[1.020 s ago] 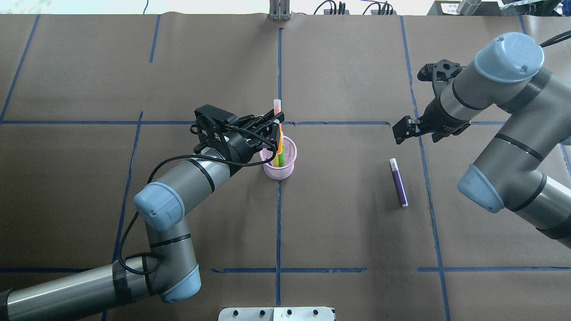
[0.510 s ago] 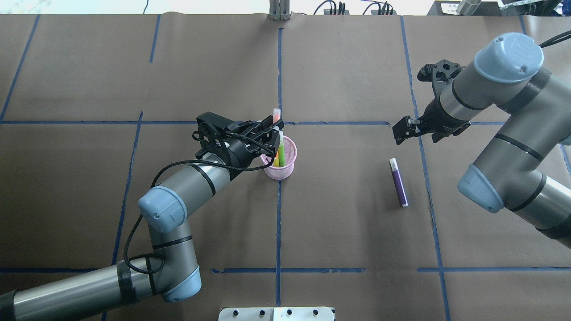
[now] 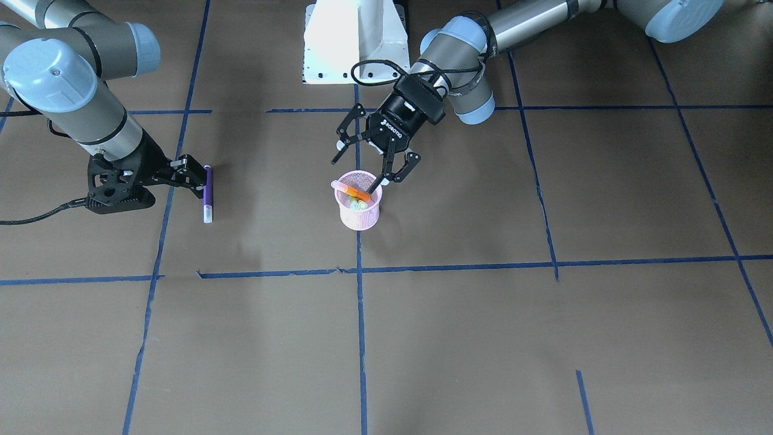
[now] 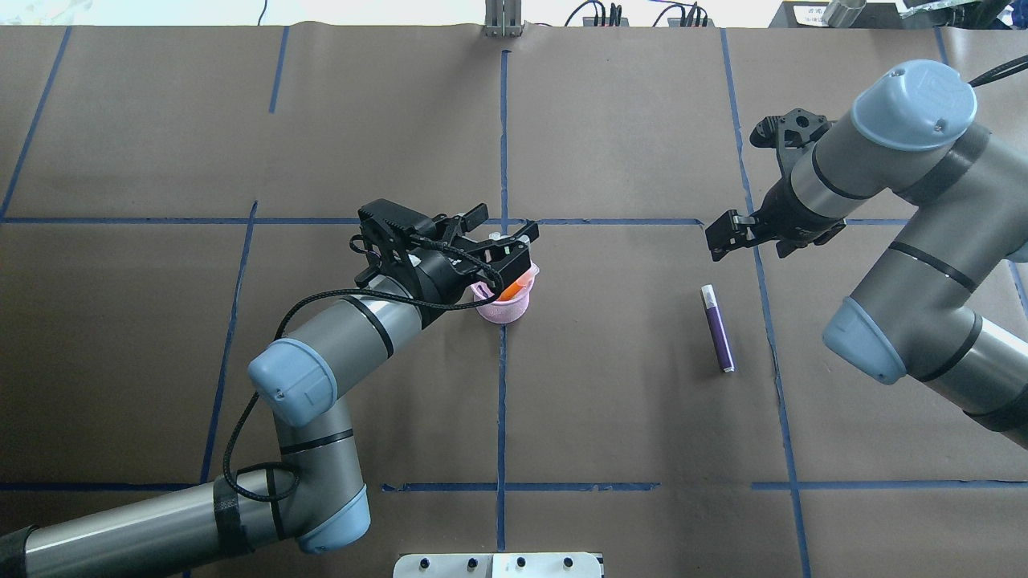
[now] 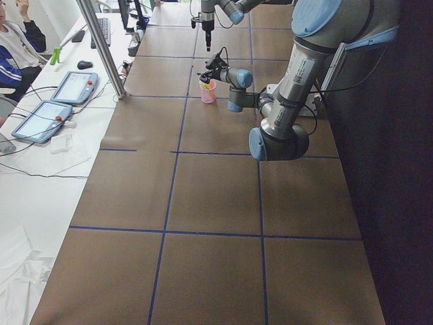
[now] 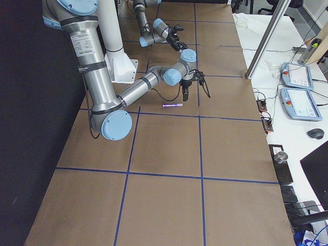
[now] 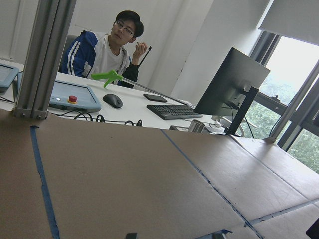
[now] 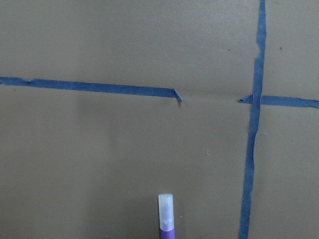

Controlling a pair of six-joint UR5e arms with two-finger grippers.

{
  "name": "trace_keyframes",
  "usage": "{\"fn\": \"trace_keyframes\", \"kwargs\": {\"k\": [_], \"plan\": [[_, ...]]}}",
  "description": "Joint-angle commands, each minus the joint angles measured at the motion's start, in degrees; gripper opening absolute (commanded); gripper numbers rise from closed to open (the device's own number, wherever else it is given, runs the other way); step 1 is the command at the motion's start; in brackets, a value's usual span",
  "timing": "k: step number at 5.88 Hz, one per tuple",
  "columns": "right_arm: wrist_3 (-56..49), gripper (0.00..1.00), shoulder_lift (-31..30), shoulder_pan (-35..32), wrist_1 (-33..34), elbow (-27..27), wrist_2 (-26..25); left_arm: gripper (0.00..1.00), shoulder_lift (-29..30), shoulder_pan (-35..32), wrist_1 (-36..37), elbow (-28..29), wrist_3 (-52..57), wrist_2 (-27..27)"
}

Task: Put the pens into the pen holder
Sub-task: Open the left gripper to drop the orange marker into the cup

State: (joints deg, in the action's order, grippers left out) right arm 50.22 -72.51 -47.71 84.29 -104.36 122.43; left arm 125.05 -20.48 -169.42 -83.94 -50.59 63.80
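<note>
The pink mesh pen holder [image 3: 361, 217] stands on a blue tape line at the table's middle; it also shows in the overhead view [image 4: 502, 311]. An orange pen [image 3: 353, 191] lies slanted across its rim, and green pens [image 3: 360, 205] stand inside. My left gripper [image 3: 362, 172] is open just above the cup, its fingers spread and touching no pen. A purple pen [image 4: 717, 327] lies flat on the table to the right. My right gripper [image 4: 727, 233] is open and empty, hovering just beyond that pen's pale cap end [image 8: 166, 205].
Brown paper with blue tape lines [image 4: 501, 385] covers the table. The robot's white base [image 3: 353, 42] stands at the near edge. An operator [image 7: 114, 50] sits at a desk with tablets and a keyboard beyond the far edge.
My left gripper has opened and let go of the orange pen, which dropped from upright into the cup and now lies slanted across its rim. The right arm and the purple pen have not moved.
</note>
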Motion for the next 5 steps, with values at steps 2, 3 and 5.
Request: {"fn": "trace_keyframes", "kwargs": {"k": [2, 3, 5], "plan": [[0.93, 1.0, 0.52, 1.13, -2.35, 4.06, -0.08, 1.0, -1.9, -0.44, 13.93, -12.92, 0.4, 3.52], [3.72, 1.0, 2.7, 1.83, -3.85, 6.77, -0.08, 1.0, -4.09, -0.44, 23.77, -22.66, 0.4, 3.61], [6.38, 1.0, 3.51, 5.77, -4.56, 8.29, -3.92, 1.0, -10.75, -1.31, 33.09, -30.92, 0.05, 6.85]]}}
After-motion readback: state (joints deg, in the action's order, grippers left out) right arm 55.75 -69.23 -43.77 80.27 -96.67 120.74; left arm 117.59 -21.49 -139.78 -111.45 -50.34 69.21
